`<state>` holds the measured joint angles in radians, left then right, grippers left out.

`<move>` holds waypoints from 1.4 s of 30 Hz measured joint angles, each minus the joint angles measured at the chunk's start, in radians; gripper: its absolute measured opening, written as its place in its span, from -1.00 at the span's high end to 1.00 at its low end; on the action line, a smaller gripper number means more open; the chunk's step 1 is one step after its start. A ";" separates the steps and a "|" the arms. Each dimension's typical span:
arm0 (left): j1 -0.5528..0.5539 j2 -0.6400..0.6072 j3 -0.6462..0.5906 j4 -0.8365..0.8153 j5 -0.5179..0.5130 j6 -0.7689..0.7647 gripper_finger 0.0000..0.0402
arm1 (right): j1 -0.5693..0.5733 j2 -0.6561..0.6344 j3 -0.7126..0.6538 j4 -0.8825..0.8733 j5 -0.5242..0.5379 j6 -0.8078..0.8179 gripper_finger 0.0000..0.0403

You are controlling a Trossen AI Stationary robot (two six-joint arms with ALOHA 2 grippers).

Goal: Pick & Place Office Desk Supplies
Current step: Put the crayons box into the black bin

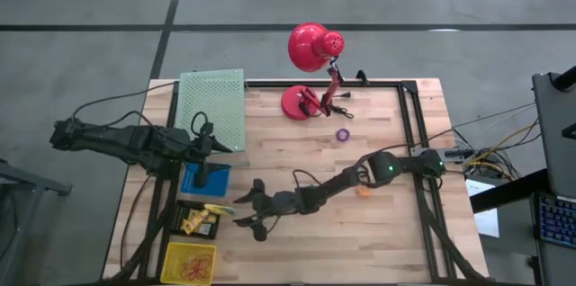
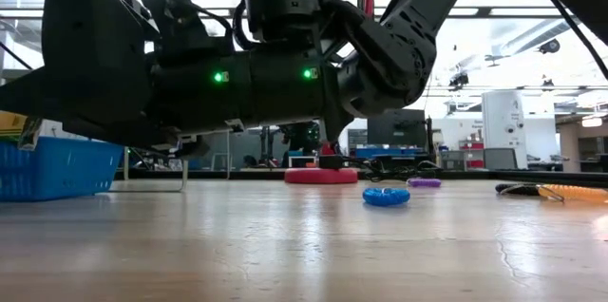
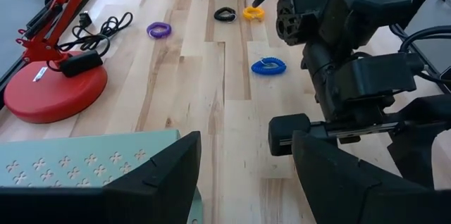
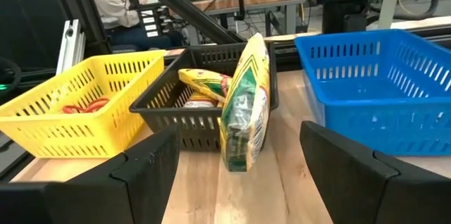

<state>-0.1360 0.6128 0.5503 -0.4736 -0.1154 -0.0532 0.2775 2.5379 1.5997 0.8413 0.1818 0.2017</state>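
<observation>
My right gripper (image 1: 245,208) (image 4: 239,146) is open beside the black basket (image 4: 211,94), touching nothing. A yellow-green pack (image 4: 244,108) stands on its edge on the table between the spread fingers and leans against the black basket's wall. More yellow packs (image 4: 201,79) lie inside that basket. Red rubber bands (image 4: 84,106) lie in the yellow basket (image 4: 42,129). Blue (image 3: 268,66), purple (image 3: 158,29), black (image 3: 224,15) and orange (image 3: 253,13) rings lie loose on the wood. My left gripper (image 1: 216,147) (image 3: 246,182) hovers open by the blue basket (image 1: 205,176).
A red desk lamp stands on its round base (image 1: 299,102) near the far edge, its cord (image 3: 99,30) beside it. A green perforated panel (image 1: 214,106) lies at the far left. The right arm (image 1: 360,174) stretches across the table's middle. Bare wood (image 1: 360,241) lies toward the near right.
</observation>
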 joint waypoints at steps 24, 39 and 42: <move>0.000 0.000 0.000 0.000 0.000 0.000 -0.15 | -0.016 0.000 0.000 0.000 -0.027 0.010 -0.16; 0.000 0.000 0.000 0.000 0.000 0.000 -0.15 | -0.017 0.000 0.127 -0.244 -0.026 0.001 -0.16; 0.000 0.000 0.000 0.000 0.000 0.000 -0.15 | -0.017 0.000 0.128 -0.255 -0.026 0.005 -0.16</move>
<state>-0.1359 0.6125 0.5503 -0.4736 -0.1154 -0.0532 0.2607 2.5378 1.7274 0.5861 0.1562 0.2066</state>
